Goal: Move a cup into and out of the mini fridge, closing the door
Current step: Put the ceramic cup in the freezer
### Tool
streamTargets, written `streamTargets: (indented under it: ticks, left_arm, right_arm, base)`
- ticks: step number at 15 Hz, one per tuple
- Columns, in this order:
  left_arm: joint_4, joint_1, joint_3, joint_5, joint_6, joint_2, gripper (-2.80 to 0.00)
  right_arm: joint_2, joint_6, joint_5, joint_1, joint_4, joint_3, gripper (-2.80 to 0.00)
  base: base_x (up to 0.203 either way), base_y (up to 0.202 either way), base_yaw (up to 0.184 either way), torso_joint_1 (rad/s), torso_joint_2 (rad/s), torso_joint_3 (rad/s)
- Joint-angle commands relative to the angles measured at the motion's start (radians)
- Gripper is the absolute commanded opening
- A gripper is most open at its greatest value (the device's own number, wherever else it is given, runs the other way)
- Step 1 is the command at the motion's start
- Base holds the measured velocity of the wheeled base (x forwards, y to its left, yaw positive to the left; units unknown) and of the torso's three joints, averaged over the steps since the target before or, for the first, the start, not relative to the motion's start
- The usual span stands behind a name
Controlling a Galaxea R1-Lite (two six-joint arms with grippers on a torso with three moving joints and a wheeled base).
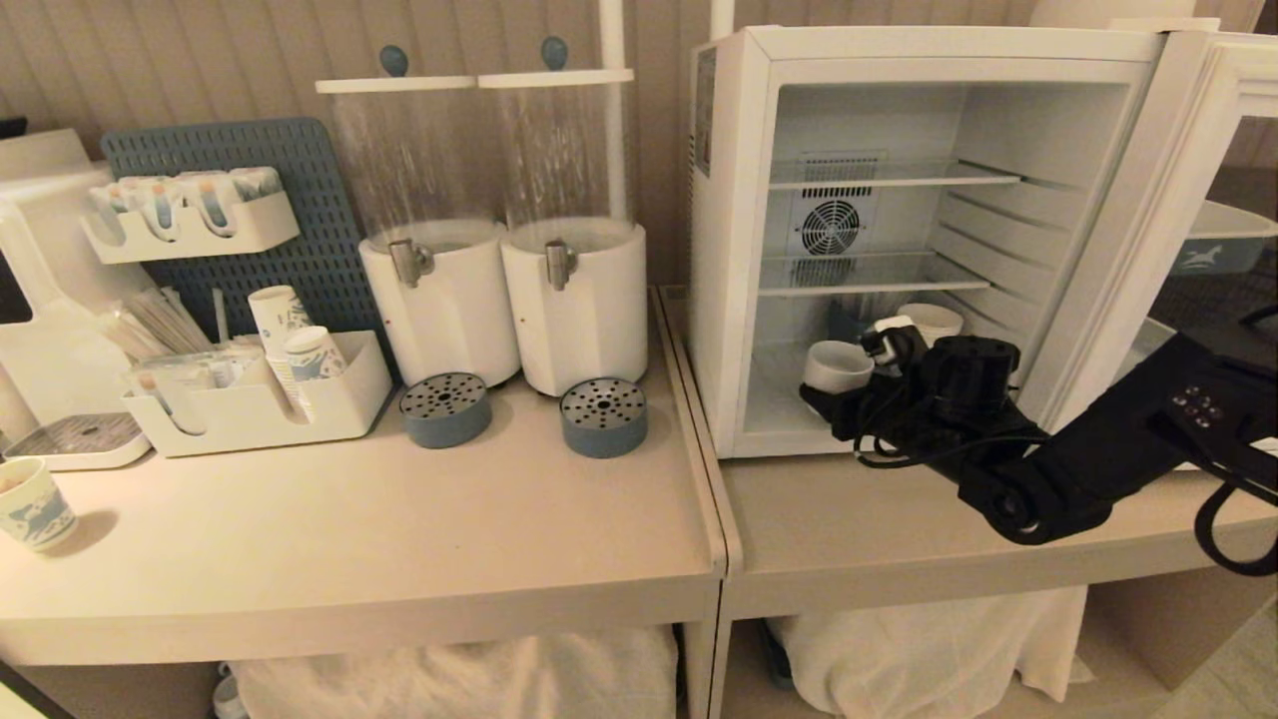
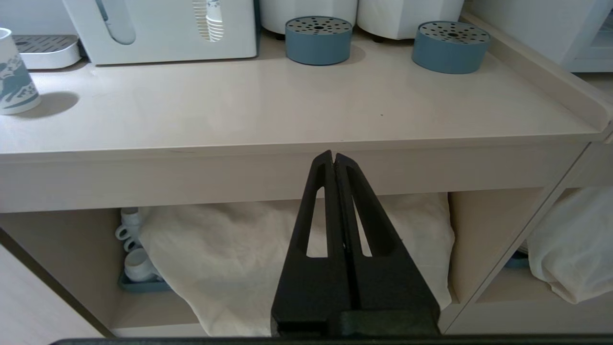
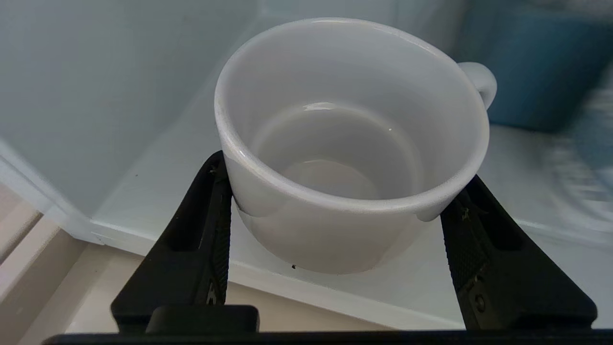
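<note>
The mini fridge [image 1: 724, 250] stands on the right-hand table with its door [image 1: 1148, 250] swung wide open to the right. My right gripper [image 1: 839, 394] reaches into the bottom compartment, shut on the white cup [image 1: 837, 364]. In the right wrist view the cup [image 3: 345, 143] sits upright between both fingers [image 3: 210, 215], just over the fridge floor [image 3: 143, 191] near its front lip. A small handle shows on the cup's far side. My left gripper [image 2: 334, 155] is shut and empty, parked in front of the left table's edge.
A second white cup [image 1: 934, 320] and a blue object [image 3: 536, 72] sit deeper in the fridge. Two white drink dispensers [image 1: 574, 300] with blue drip trays [image 1: 603, 416], an organiser of paper cups [image 1: 260, 409] and a lone paper cup [image 1: 35, 504] occupy the left table.
</note>
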Motion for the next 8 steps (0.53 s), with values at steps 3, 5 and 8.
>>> streamTargets:
  ticks: [3,5,8]
  left_arm:
    - [-0.001,0.000,0.000,0.000,-0.002,0.000,-2.80]
    - [0.000,0.000,0.001,0.000,-0.002,0.000,-2.80]
    - [-0.001,0.000,0.000,0.000,-0.002,0.000,-2.80]
  right_arm:
    - [0.076,-0.003,-0.025,0.011,0.002,-0.072,-2.80]
    - [0.099,-0.006,-0.032,0.020,0.004,-0.094,-2.80]
    - [0.125,-0.007,-0.038,0.030,0.011,-0.120,-2.80]
  base:
    - [0.000,0.000,0.000,0.000,0.00,0.000]
    - [0.000,0.000,0.000,0.000,0.00,0.000]
    - [0.000,0.000,0.000,0.000,0.00,0.000]
